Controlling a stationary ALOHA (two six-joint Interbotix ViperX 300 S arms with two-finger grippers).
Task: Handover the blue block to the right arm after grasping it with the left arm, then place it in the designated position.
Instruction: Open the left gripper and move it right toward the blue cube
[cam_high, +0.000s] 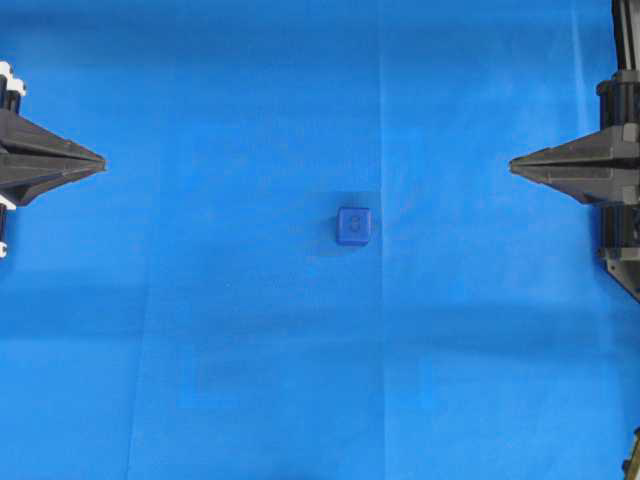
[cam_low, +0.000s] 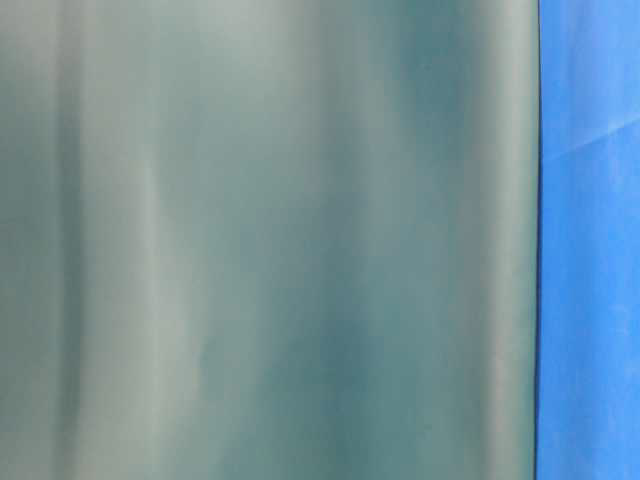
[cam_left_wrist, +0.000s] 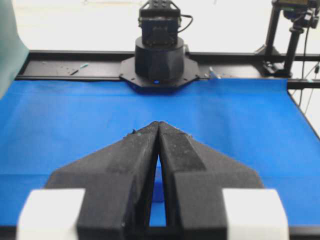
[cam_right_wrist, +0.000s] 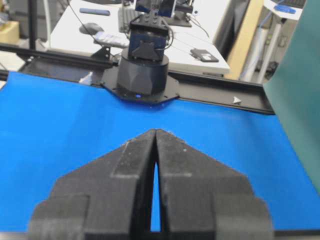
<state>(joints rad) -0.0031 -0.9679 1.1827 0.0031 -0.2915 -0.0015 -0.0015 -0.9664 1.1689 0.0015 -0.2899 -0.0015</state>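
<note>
1. As seen from overhead, the blue block (cam_high: 353, 226) sits alone near the middle of the blue cloth (cam_high: 220, 330), inside a faint darker square patch (cam_high: 346, 223) of cloth that frames it on all sides. An embossed mark shows on its top face.
2. Left gripper (cam_high: 100, 161): at the left edge of the overhead view, well apart from the block, pointing toward the middle. Its fingers are pressed together to a point and hold nothing.
3. Right gripper (cam_high: 513, 165): at the right edge of the overhead view, well apart from the block, pointing back at the left one. Clenched, empty.
4. Left wrist view: the fingers (cam_left_wrist: 130, 160) meet at the tip, with only a thin slit behind it. White mount blocks (cam_left_wrist: 52, 212) show at the bottom corners. A sliver of darker blue shows through the slit; whether it is the block cannot be told. This view shows the opposite arm's black base (cam_left_wrist: 159, 60) at the far edge of the cloth.
5. Right wrist view: fingers (cam_right_wrist: 132, 170) likewise closed at the tip. The other black base (cam_right_wrist: 142, 70) stands beyond the cloth, with a cluttered desk (cam_right_wrist: 100, 30) behind it. The block is not visible here.
6. Table-level view: almost wholly filled by a blurred grey-green surface (cam_low: 260, 240); a strip of blue cloth shows at the right edge. Neither block nor grippers appear.
</note>
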